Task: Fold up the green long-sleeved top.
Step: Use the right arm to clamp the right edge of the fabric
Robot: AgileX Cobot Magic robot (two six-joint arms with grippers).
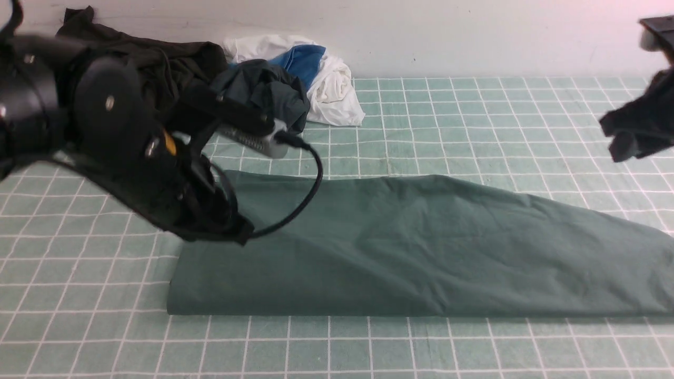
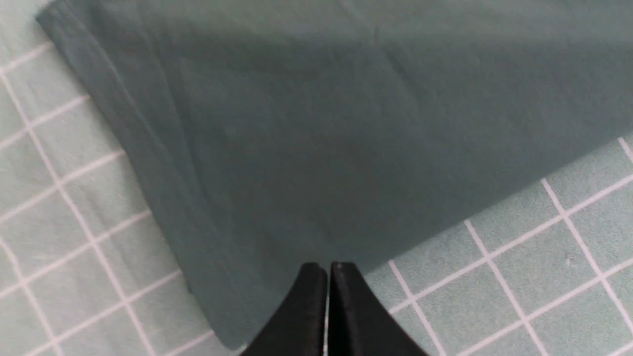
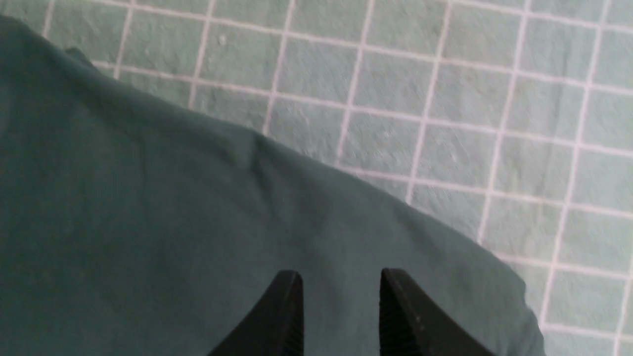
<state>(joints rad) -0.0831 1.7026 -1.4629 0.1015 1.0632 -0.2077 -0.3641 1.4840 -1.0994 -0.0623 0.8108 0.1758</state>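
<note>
Pale green cloth ruled in white squares covered the worktop (image 1: 474, 105), with a bare white wall (image 1: 447, 31) behind it. The green long-sleeved top (image 1: 421, 247) lay across the middle of the front view as one long band, running from well left of centre out past the edge at 3 o'clock. Its near edge was a straight, clean fold. No sleeve or cuff showed anywhere, so the sleeves had apparently been turned in and the lengthwise folding looked done. What seemed left was the crosswise work: bringing one end over the other to make a compact packet. The far edge slanted and carried a few soft creases. The left pincer (image 2: 328, 269) was closed tight, tip against tip, with no cloth seen between them, poised over the band's end toward 9 o'clock, close to its edge. The right pincer (image 3: 341, 287) stood partly apart with nothing in the gap — above the cloth near its far edge, toward 3 o'clock. Neither held the garment. At 11 o'clock, well apart from the top, sat a heap of dark clothes (image 1: 158, 58) beside a white-and-blue bundle (image 1: 326, 79).
</note>
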